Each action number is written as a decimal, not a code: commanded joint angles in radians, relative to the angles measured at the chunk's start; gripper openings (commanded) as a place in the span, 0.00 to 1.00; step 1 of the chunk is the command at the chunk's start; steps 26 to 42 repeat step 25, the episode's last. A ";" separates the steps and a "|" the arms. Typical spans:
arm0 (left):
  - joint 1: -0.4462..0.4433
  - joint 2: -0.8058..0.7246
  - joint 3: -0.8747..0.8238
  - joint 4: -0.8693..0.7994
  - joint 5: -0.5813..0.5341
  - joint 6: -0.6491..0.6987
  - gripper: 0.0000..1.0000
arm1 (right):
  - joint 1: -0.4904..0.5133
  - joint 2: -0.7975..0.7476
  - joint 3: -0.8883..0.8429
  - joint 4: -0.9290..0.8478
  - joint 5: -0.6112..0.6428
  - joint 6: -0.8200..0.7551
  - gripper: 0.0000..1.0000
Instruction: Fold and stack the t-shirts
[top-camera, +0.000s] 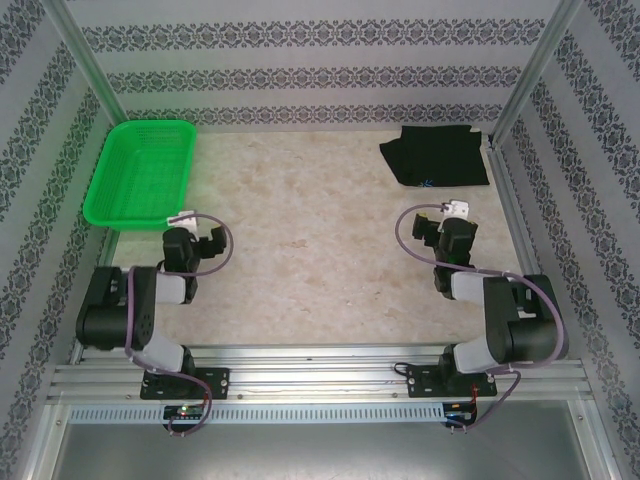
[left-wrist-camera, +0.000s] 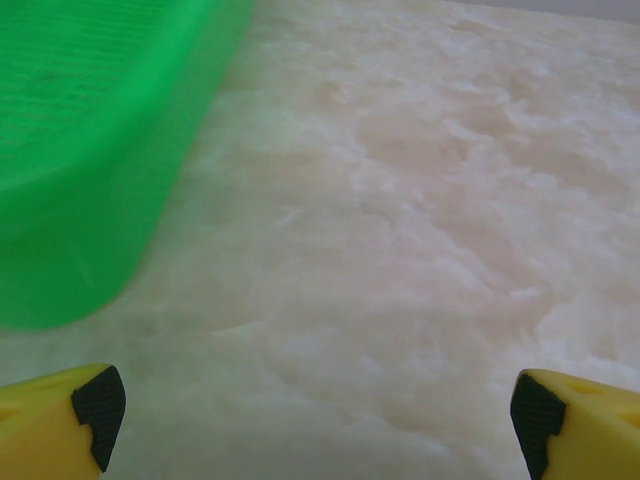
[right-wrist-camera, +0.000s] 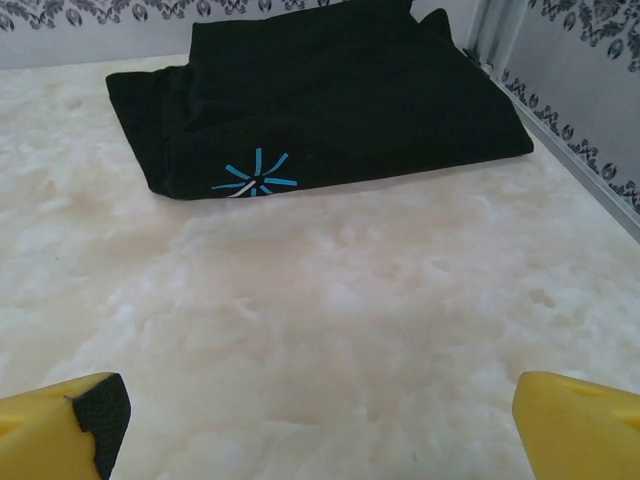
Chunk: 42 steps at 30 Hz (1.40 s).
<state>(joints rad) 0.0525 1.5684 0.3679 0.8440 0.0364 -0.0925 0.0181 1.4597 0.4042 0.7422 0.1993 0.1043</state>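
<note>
A black t-shirt (top-camera: 434, 157) lies folded at the table's far right corner, its light-blue starburst logo at the near edge. The right wrist view has the same t-shirt (right-wrist-camera: 330, 95) ahead, some way beyond the fingertips. My right gripper (top-camera: 441, 222) is held above the table near the right side, short of the shirt; my right gripper (right-wrist-camera: 320, 420) is open with bare table between its yellow fingers (right-wrist-camera: 60, 425). My left gripper (top-camera: 196, 242) sits near the left side, just in front of the green basket. My left gripper (left-wrist-camera: 315, 415) stands open over bare table, holding nothing.
A green plastic mesh basket (top-camera: 140, 170) stands at the far left, and its wall (left-wrist-camera: 90, 150) is close on the left in the left wrist view. Metal frame posts (top-camera: 530, 70) and patterned walls bound the marbled table (top-camera: 310, 230).
</note>
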 joint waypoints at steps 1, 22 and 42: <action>-0.020 0.008 0.019 0.069 0.000 0.067 1.00 | 0.000 0.014 0.024 0.047 -0.023 -0.027 0.98; -0.025 0.015 0.011 0.105 -0.007 0.069 1.00 | -0.014 0.011 0.044 0.006 -0.096 -0.038 0.98; -0.024 0.013 0.008 0.109 -0.007 0.069 1.00 | -0.009 0.006 0.027 0.030 -0.095 -0.041 0.98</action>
